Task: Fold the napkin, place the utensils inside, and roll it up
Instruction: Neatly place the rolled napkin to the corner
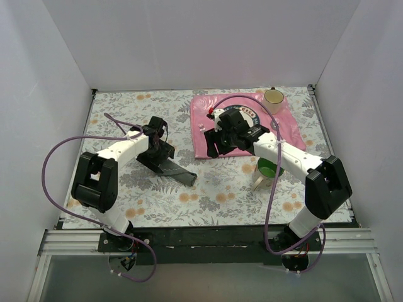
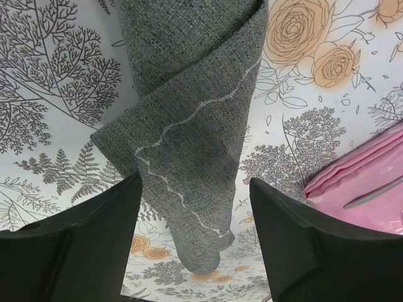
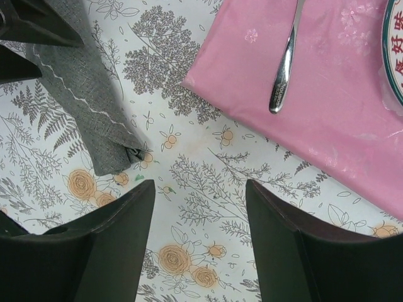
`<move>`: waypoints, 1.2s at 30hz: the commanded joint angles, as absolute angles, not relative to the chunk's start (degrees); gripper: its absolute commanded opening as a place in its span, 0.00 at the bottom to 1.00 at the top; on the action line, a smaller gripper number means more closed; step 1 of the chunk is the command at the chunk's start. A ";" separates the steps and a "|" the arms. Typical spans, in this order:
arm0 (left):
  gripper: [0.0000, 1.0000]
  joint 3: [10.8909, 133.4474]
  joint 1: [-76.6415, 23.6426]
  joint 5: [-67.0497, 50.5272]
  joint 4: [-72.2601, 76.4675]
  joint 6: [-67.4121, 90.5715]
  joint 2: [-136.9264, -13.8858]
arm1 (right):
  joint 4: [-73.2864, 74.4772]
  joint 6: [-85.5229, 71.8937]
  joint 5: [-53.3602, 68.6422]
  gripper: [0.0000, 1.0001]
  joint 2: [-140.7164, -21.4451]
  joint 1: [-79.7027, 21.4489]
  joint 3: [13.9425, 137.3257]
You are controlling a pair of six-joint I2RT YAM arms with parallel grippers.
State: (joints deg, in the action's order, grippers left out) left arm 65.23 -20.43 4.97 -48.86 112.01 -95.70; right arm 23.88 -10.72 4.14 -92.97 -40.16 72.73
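The dark grey napkin (image 1: 171, 167) lies folded into a narrow creased strip on the floral tablecloth, left of the pink placemat (image 1: 286, 129). My left gripper (image 1: 157, 139) hangs open over the strip's far end. In the left wrist view the napkin's folded tip (image 2: 189, 138) lies between the spread fingers of the gripper (image 2: 195, 217), untouched. My right gripper (image 1: 221, 137) is open and empty at the mat's left edge; in its wrist view the gripper (image 3: 198, 217) is over bare tablecloth between the napkin (image 3: 82, 94) and the mat (image 3: 315, 107). A metal utensil handle (image 3: 283, 69) lies on the mat.
A plate with a printed rim (image 1: 252, 117) sits on the mat, partly hidden by my right arm. A beige cup (image 1: 274, 97) stands at the mat's far corner. A green-lined cup with a pale handle lies under my right forearm. White walls surround the table.
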 commanded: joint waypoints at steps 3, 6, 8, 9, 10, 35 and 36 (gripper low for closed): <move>0.69 64.78 -21.27 7.12 -48.70 114.96 -95.97 | 21.97 -9.32 4.66 0.68 -89.74 -39.73 71.72; 0.69 65.12 -21.45 7.38 -48.08 115.05 -97.21 | 21.80 -9.23 5.18 0.68 -89.65 -39.64 71.63; 0.69 65.21 -21.53 8.52 -47.90 115.05 -97.56 | 21.88 -8.97 5.27 0.67 -89.82 -39.73 71.37; 0.69 65.21 -21.53 8.70 -47.90 115.22 -97.65 | 21.80 -8.96 5.19 0.68 -89.74 -39.64 71.37; 0.68 65.04 -21.62 8.79 -47.81 115.31 -97.65 | 21.88 -8.88 5.10 0.68 -89.65 -39.64 71.11; 0.55 64.60 -21.53 13.97 -47.55 117.16 -102.48 | 21.45 -8.61 6.50 0.67 -90.79 -39.64 71.45; 0.54 64.77 -21.53 14.06 -47.29 116.81 -103.09 | 21.45 -8.70 6.50 0.67 -90.88 -39.73 71.46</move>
